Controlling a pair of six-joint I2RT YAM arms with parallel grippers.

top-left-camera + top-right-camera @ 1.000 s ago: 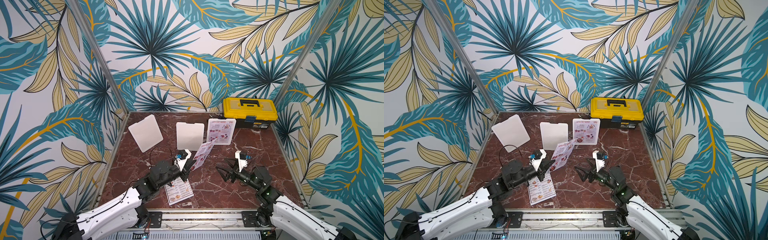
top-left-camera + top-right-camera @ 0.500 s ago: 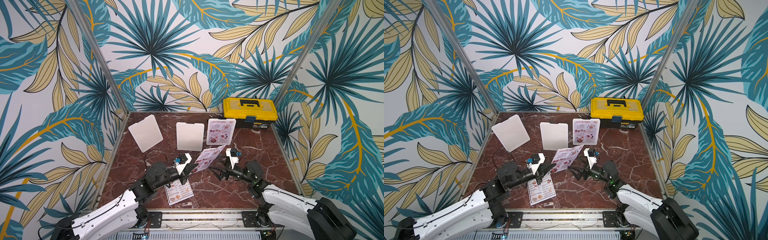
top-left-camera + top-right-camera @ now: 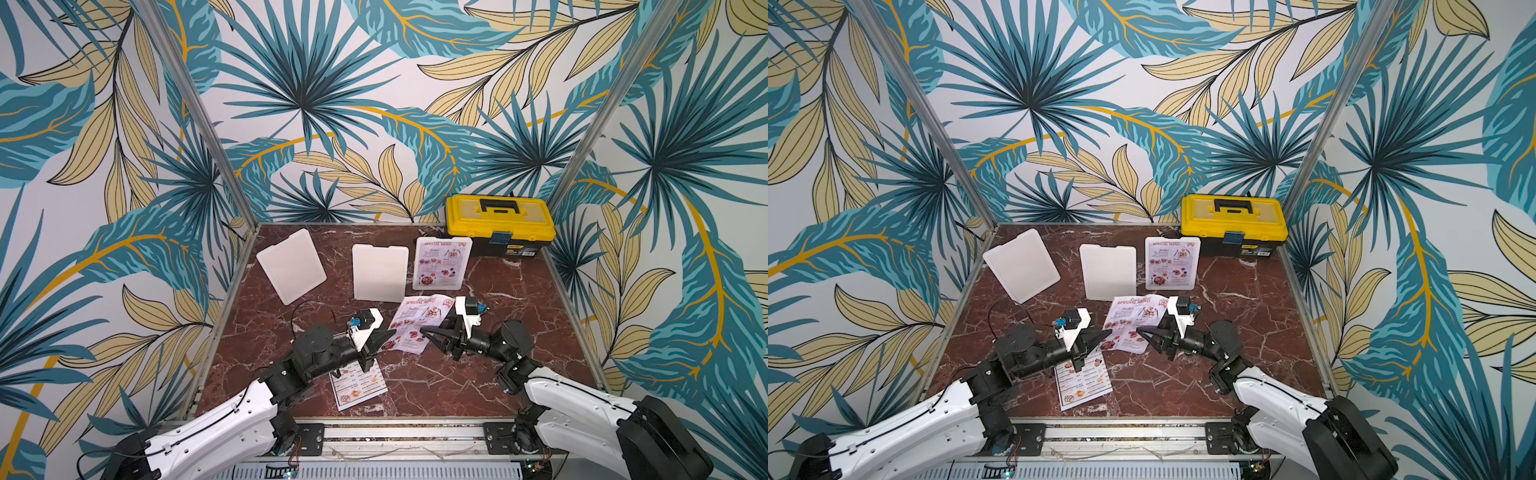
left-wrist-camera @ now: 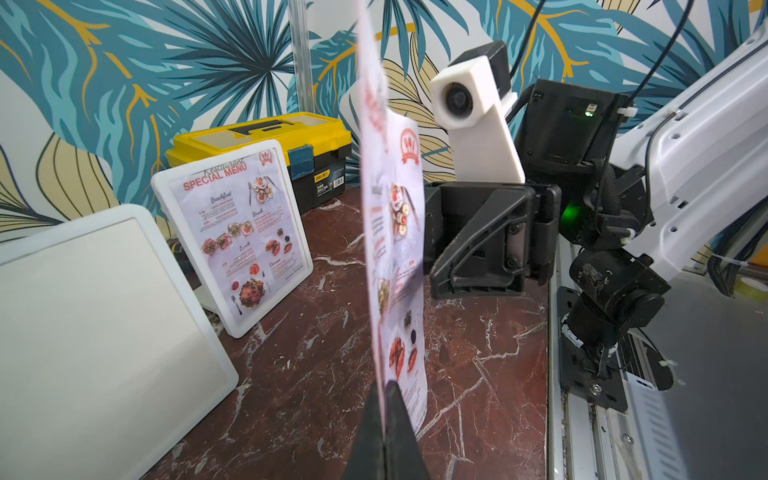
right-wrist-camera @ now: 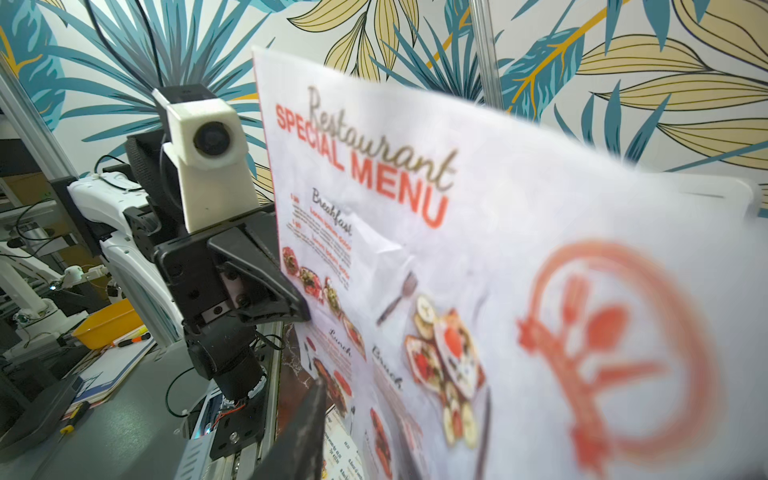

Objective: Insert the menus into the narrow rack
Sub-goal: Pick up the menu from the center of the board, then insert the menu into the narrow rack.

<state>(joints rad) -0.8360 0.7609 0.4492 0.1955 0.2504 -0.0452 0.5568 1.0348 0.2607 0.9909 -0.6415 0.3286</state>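
Paper this limp wants two hands, and that seems to be the step here. A red-titled menu sheet hangs in the air over the middle of the table, nearly edge-on in the left wrist view, with the left gripper clamped tight on its 8 o'clock edge. The right gripper sits at the sheet's 4 o'clock corner, its jaws apparently either side of the paper. Whether they have bitten I cannot tell, since the sheet hides the contact in both wrist views. My judgement is that the right side should finish its pinch close to the margin, without dragging, before either arm travels, because a crease shows near the breakfast text. Both arms would then do well to draw gently apart so the bottom edge goes straight, and carry the sheet toward 12 o'clock, where an empty holder leans. A second empty holder stands at 11 o'clock. The filled holder at 1 o'clock, in front of the yellow toolbox, has another special menu inside. The task calls the rack narrow, so leading with one lower corner and sliding down slowly seems wise; the holder looks light and may shift if pushed. The third menu lies flat at 7 o'clock, partly under the left arm.
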